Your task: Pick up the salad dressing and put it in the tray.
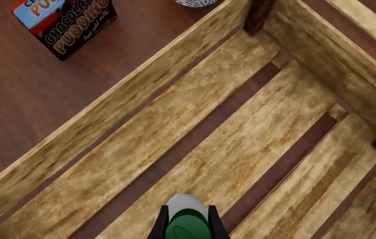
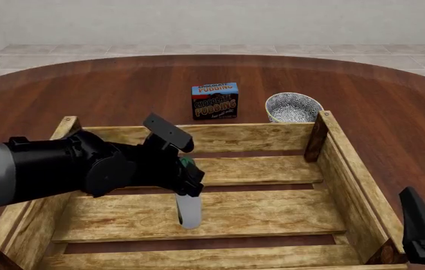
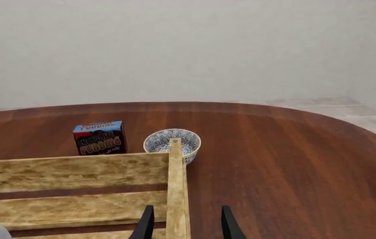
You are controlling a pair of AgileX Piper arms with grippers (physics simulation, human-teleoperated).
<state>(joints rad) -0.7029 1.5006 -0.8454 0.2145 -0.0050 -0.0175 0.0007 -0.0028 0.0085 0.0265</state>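
Status: my left gripper [image 2: 188,179] clamps the salad dressing [image 2: 188,209] by its green neck, hanging upright inside the tray [image 2: 220,136] over the slats, release still owed; my right gripper [image 3: 184,222] idles parted beside the tray.

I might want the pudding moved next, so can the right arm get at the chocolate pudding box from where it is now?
Probably yes. The right end effector is open and empty over the tray's right wall, and the chocolate pudding box stands on bare table beyond the far wall, beside the bowl. How far the arm can stretch is unclear.
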